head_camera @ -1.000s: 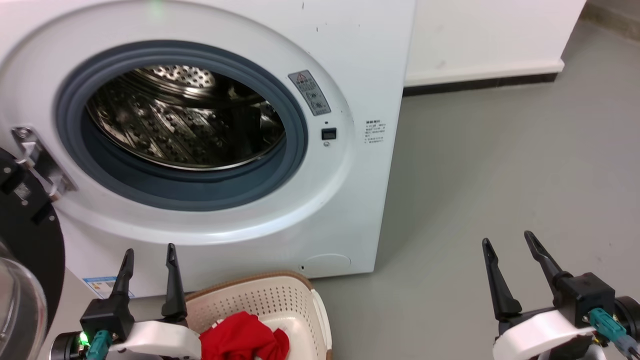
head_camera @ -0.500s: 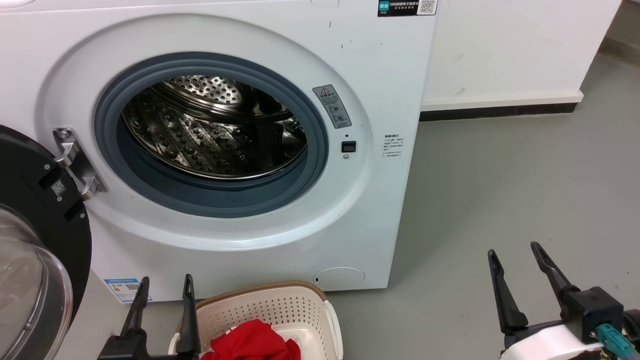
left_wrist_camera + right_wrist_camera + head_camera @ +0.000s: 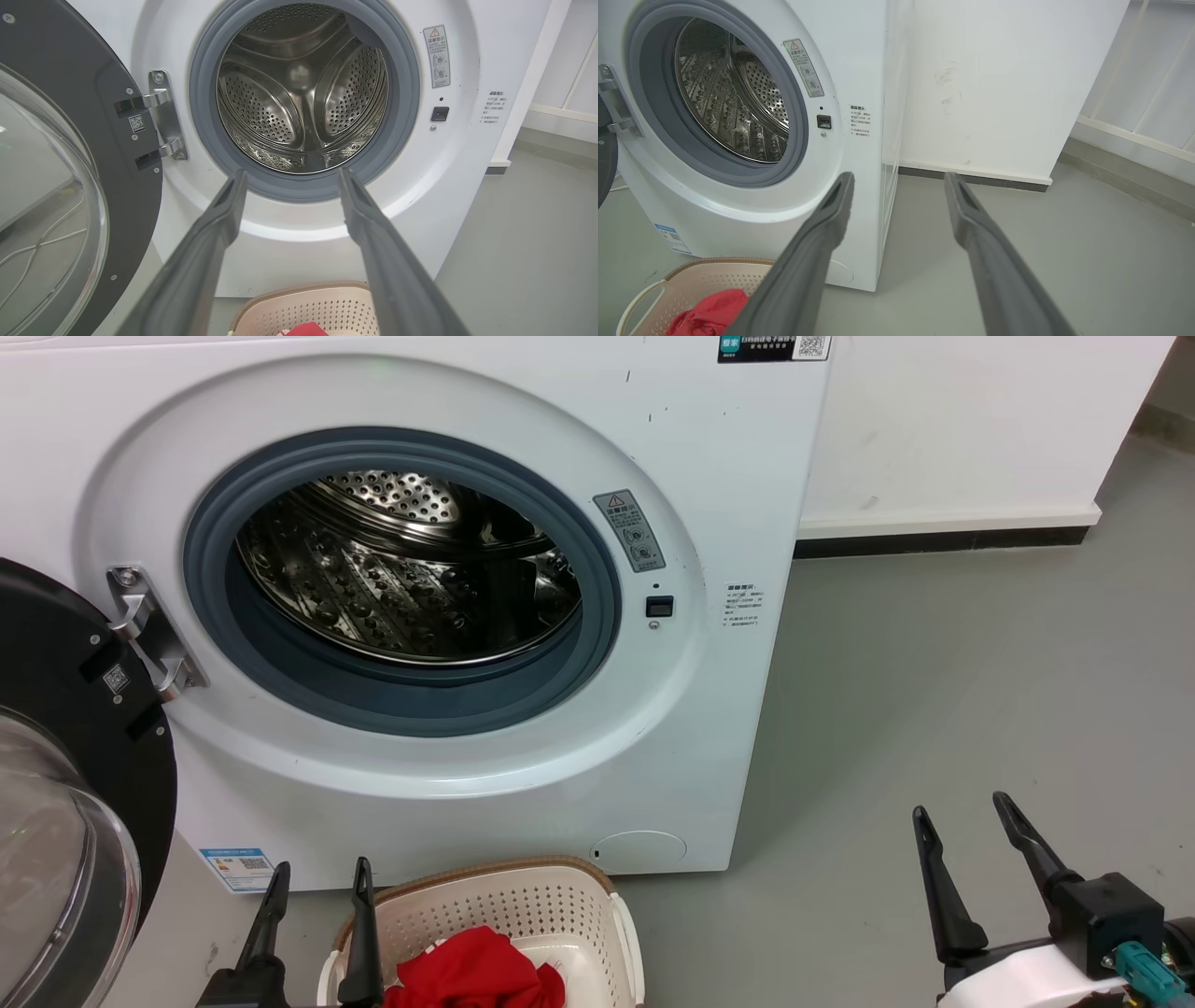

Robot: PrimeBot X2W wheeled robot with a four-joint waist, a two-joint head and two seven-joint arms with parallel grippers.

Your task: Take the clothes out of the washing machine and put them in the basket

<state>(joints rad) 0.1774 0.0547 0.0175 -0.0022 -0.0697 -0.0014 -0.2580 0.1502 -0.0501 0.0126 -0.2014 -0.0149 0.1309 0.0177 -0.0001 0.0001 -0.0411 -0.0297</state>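
Clothes (image 3: pixel 476 971) lie bunched in basket (image 3: pixel 485 915) just in front of washing machine (image 3: pixel 719 476), drum (image 3: pixel 411 569) looks bare; fabric likely light, limp, grippy, so pinch a raised fold; left and right jaws both spread, empty.

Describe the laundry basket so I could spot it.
Find the big white washing machine with its door swung open. On the floor just before it sits the basket, cream plastic with holed sides and a brown rim. It alone holds red clothes.
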